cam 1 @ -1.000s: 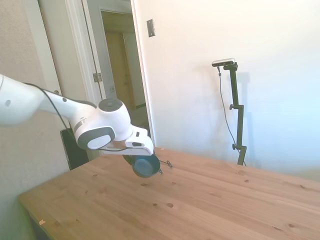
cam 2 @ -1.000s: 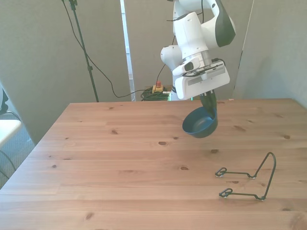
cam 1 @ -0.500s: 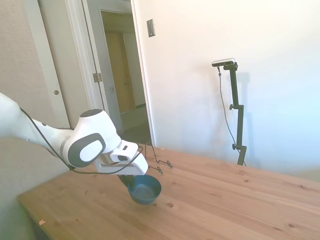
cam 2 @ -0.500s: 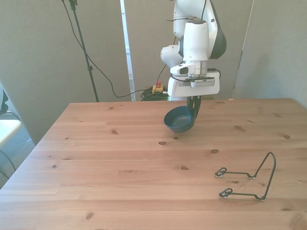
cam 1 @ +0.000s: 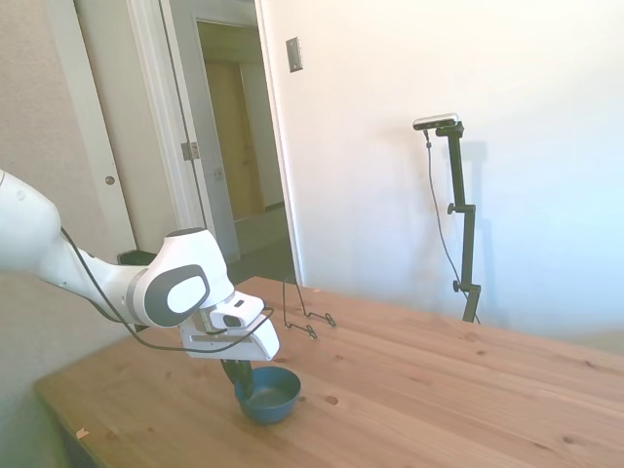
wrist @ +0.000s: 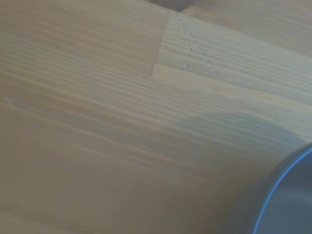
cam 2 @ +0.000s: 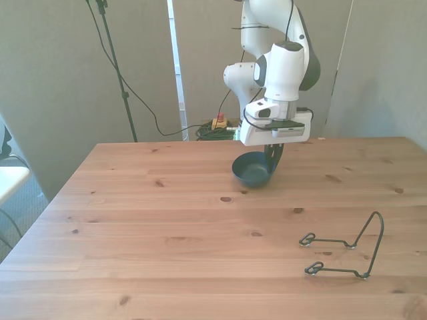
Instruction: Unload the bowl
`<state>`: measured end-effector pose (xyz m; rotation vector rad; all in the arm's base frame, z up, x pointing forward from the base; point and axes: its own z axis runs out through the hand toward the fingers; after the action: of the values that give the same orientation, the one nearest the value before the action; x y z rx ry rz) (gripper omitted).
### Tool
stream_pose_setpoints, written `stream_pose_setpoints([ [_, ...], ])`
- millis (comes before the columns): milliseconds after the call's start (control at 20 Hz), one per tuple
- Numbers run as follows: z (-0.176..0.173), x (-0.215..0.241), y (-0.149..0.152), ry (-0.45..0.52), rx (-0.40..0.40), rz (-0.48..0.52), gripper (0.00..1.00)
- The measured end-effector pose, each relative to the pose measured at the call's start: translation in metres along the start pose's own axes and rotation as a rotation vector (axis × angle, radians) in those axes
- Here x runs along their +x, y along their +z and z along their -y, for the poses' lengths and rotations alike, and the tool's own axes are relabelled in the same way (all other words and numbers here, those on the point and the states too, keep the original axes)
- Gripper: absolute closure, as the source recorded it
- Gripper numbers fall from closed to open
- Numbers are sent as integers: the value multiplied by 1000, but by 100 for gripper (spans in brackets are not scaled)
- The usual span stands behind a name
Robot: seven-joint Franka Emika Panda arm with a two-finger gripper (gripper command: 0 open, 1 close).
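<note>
The dark-blue bowl [cam 1: 266, 393] is held by its rim in the closed pincer [cam 1: 237, 375], upright and low over, perhaps touching, the wooden bench [cam 2: 167, 227], well apart from the wire rack [cam 2: 343, 248]. It is judged light, rigid and smooth, so slippery; the rim pinch is the natural hold.

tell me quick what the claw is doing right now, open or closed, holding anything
Claw: closed on the rim of the bowl, which is upright at or just above the table.
</note>
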<state>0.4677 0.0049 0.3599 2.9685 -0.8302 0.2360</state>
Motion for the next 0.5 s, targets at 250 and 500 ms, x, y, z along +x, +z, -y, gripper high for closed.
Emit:
stream_pose_setpoints([
  [250, 9, 2, 0, -4, -26, 9, 0],
  [500, 11, 1, 2, -10, -30, 17, 0],
])
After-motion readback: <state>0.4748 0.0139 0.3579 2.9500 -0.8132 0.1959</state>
